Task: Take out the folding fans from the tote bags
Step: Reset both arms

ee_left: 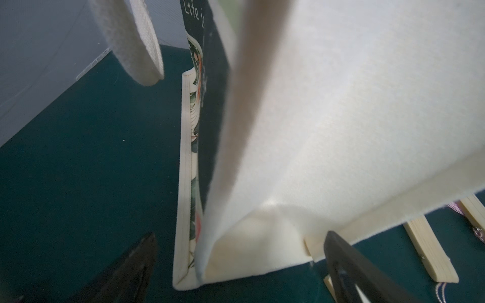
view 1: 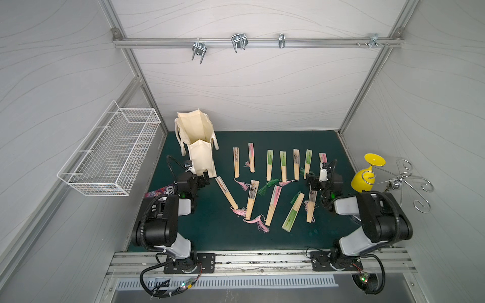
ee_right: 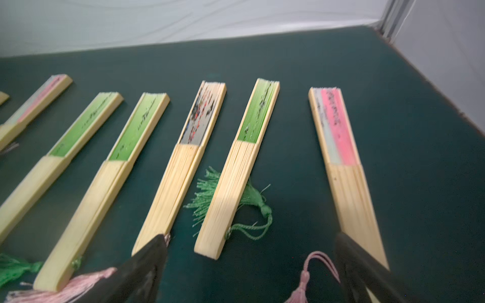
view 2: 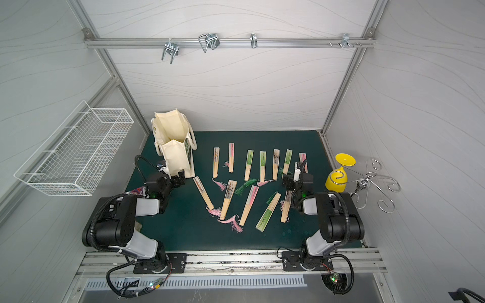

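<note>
Reads as the tail end of unloading. Count twelve fans (view 1: 269,165) lying closed and flat on the mat (view 1: 223,236): seven in a tidy far row, five in a looser near row slanting various ways, tassels (view 1: 266,187) trailing between. Find the tote (view 1: 200,157) upright at far left, mouth open to the top. Looking down into it in both top views, see only cream lining, no rib or tassel; cannot see the very bottom behind the near wall, so cannot rule out a last one. Find the left claw (view 1: 204,179) low at the tote's near right bottom corner, spread wide with nothing between the jaws; in the left wrist view, one finger to each side of that corner, touching or just clear impossible to tell. Note the leftmost fan (view 1: 227,192), far end just beside the same corner, outside the bag. Find the right claw (view 1: 313,183) at the right end of the far row, likewise wide open and empty, hovering over the near ends of the last three there, the green one between its fingers. Judge the emptying done or nearly so. Next calls for a check of the bag's floor: tilting or pinching the canvas at that corner, or reaching down through the mouth, taking care not to topple the soft bag onto the leftmost fan or snag a tassel; failing any find, pulling both arms back clear.
</note>
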`<state>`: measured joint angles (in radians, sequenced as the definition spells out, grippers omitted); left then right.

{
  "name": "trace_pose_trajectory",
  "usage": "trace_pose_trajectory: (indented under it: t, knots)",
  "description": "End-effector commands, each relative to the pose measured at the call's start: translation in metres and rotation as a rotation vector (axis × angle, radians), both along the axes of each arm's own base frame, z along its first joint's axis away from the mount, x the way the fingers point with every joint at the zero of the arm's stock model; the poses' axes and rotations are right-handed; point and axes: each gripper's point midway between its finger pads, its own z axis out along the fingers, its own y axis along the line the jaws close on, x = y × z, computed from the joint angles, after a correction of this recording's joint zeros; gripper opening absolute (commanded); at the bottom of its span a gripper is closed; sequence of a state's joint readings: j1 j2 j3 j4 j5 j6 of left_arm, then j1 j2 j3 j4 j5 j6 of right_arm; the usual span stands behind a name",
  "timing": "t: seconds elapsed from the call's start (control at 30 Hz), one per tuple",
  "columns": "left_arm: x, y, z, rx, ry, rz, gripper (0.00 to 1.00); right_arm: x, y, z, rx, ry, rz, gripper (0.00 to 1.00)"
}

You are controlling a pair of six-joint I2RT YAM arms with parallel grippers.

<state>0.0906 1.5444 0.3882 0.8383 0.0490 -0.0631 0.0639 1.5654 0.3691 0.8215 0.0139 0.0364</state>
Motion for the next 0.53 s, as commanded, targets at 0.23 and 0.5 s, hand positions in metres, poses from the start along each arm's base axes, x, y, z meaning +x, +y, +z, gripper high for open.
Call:
trace_pose_trajectory:
  t: [0.23, 0.5]
  knots:
    - [0.0113, -0.0047, 0.0091, 0.050, -0.011, -0.002, 0.99, 0.0189, 0.0086, 0.0193, -0.005, -0.038, 0.056, 0.99]
    - [0.0116, -0.0044, 0.0088, 0.051, -0.010, 0.000, 0.99, 0.0189, 0.0084, 0.0189, -0.007, -0.037, 0.054, 0.99]
